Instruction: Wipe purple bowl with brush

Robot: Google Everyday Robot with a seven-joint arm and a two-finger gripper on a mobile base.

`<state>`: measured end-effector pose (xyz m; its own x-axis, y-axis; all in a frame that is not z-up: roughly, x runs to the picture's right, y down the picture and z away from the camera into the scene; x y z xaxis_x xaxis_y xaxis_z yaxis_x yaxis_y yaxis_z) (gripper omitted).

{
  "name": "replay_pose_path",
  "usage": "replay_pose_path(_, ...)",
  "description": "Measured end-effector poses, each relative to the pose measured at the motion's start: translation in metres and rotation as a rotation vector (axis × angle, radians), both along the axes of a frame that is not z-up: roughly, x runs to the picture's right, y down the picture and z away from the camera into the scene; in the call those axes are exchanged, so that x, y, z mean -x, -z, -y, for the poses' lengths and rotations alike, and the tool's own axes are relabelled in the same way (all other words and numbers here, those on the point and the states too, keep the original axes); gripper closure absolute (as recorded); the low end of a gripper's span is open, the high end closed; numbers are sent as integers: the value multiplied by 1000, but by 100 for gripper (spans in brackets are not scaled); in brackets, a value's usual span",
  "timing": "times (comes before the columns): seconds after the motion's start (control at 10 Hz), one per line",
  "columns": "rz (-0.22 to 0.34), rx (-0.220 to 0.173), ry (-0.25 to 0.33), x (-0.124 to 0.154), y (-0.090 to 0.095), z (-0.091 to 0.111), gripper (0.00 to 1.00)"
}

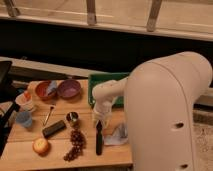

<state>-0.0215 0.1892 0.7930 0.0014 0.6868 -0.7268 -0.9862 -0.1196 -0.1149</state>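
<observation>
claw [98,121]: closed down on the brush's [98,141] upper end, just in front of the green tray [107,79] | brush: lying on the table [110,154], running from the tray toward the near edge | purple bowl [69,89]: upright, just left of the tray

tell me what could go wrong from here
The gripper looks shut on one end of the brush, so the long handle may droop or slip when lifted. The metal cup stands between the brush and the purple bowl, and the grapes lie close beside the brush; a low swing could knock them. The orange bowl sits right beside the purple bowl and could get wiped instead.
</observation>
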Motion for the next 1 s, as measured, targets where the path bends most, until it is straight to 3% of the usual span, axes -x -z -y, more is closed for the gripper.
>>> replay_pose_path(0.2, -24, -62, -2, -11, 13, 23, 100)
replay_pose_path(0.5, -49, -166, 2, -30, 15, 78, 100)
replay_pose_path(0.6, -43, -206, 2, -37, 15, 106, 100)
replay_pose_path(0.7, -32, -226, 4, -36, 15, 121, 100)
replay_pose_path(0.9, 58, -248, 26, -10, 14, 150, 100)
replay_pose_path(1.0, 155, -242, 85, 11, 18, 162, 100)
